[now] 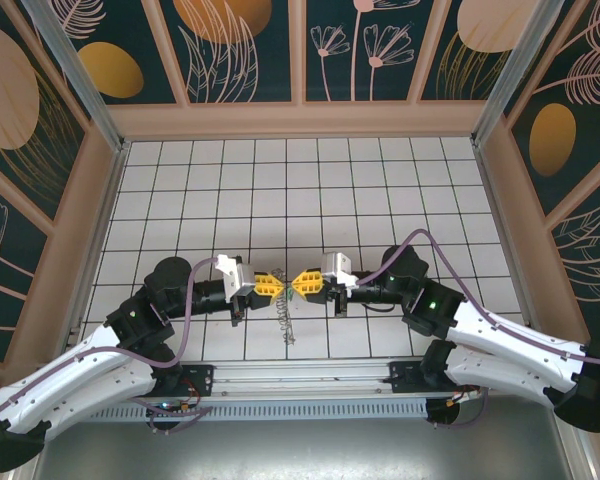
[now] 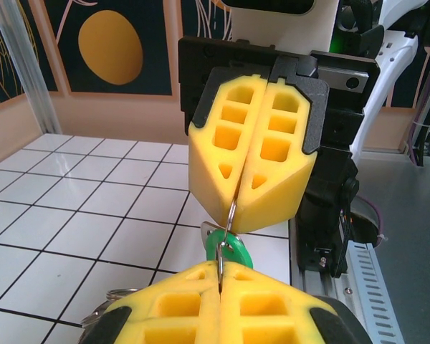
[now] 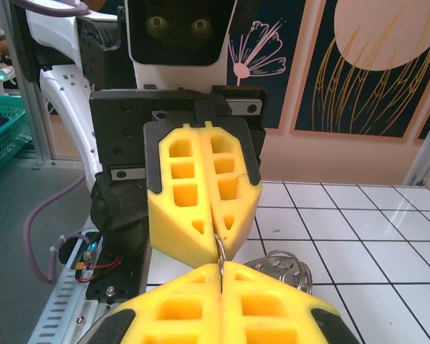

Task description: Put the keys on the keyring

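Left gripper (image 1: 277, 285) and right gripper (image 1: 303, 283) meet tip to tip at the middle of the near half of the white tiled table (image 1: 380, 180). That makes two grippers with four yellow foam-like fingers in all. Each pair is pressed fully together, with no gap along its seam.

From the left wrist, the left gripper (image 2: 220, 272) sits at the bottom of the view and the right gripper (image 2: 238, 215) faces it from above. A thin metal wire runs from each seam to meet the other between the tips, so each gripper pinches its own piece. One small bright green key (image 2: 235, 252) with a round flat head hangs at those wires in the narrow space between the two sets of tips, touching the left gripper's upper edge. A small silvery tab (image 2: 208, 231) lies just beside the green key; what it is cannot be told.

From the right wrist, the right gripper (image 3: 221, 271) is at the bottom and the left gripper (image 3: 216, 247) is opposite, with the same two wires meeting between their seams. Just to the right of the tips lies a bunch of silver-brown coiled wire, the keyring (image 3: 283, 269), low over the tiles.

In the top view the keyring (image 1: 286, 322) hangs as one bumpy strand below the joined tips, reaching down toward the table's near edge. Only one key can be counted.
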`<state>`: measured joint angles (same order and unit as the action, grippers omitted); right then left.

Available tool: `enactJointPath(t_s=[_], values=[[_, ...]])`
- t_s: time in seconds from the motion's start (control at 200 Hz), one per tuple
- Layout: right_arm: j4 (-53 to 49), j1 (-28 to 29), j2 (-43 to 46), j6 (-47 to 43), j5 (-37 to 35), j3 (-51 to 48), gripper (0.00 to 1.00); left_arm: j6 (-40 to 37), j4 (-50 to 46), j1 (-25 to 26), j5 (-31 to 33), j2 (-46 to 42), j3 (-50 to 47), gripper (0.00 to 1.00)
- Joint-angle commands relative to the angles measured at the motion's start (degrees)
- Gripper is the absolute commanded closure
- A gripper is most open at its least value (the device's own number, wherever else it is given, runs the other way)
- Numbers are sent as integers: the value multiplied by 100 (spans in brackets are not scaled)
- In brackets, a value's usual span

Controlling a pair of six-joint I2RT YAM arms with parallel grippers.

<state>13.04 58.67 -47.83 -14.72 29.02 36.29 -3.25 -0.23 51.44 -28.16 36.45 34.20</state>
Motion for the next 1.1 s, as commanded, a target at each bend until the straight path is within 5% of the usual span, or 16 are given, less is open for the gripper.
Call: enactJointPath(t_s=[0.0,1.096], values=[[-47,48,13,-58,113,185,100,-120,216,13,-158,-2,117,100],[164,39,-127,-48,-1,203,100,-105,225,7,-231,28,114,100]])
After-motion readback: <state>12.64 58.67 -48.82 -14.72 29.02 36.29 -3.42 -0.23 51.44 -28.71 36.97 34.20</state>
